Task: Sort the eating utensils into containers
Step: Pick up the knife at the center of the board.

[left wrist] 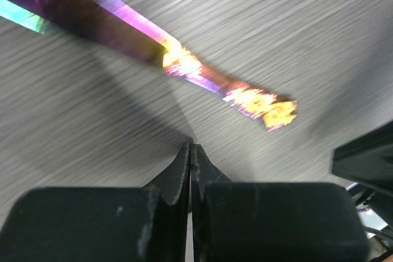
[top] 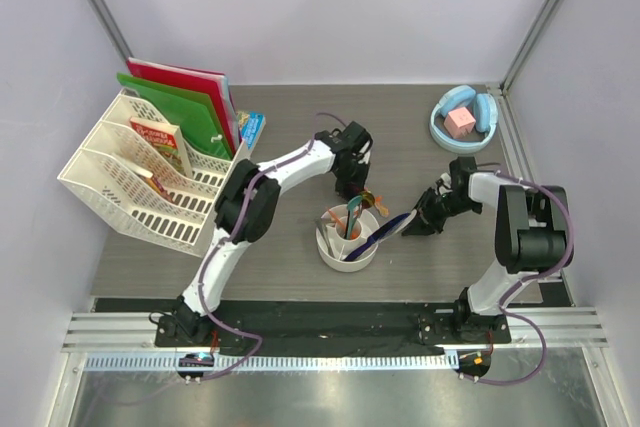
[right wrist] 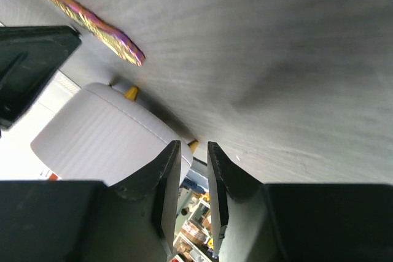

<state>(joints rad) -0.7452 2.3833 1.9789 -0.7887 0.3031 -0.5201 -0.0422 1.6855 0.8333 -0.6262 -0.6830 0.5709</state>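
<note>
The white round cup (top: 347, 247) stands mid-table with orange and teal utensils upright in it. A dark blue knife (top: 388, 230) leans from the cup's right rim out to my right gripper (top: 412, 225), which is part open near its outer end. In the right wrist view a shiny strip shows at the top left, with the cup (right wrist: 104, 133) just below it. My left gripper (top: 350, 187) hovers behind the cup, shut and empty (left wrist: 191, 146). An iridescent piece (left wrist: 184, 65) lies flat on the table just ahead of it.
A large white lattice rack (top: 140, 172) with books and red and green folders (top: 190, 97) fills the back left. A light blue bowl (top: 440, 129) with a pink cube (top: 459, 123) sits at the back right. Grey walls close in on both sides.
</note>
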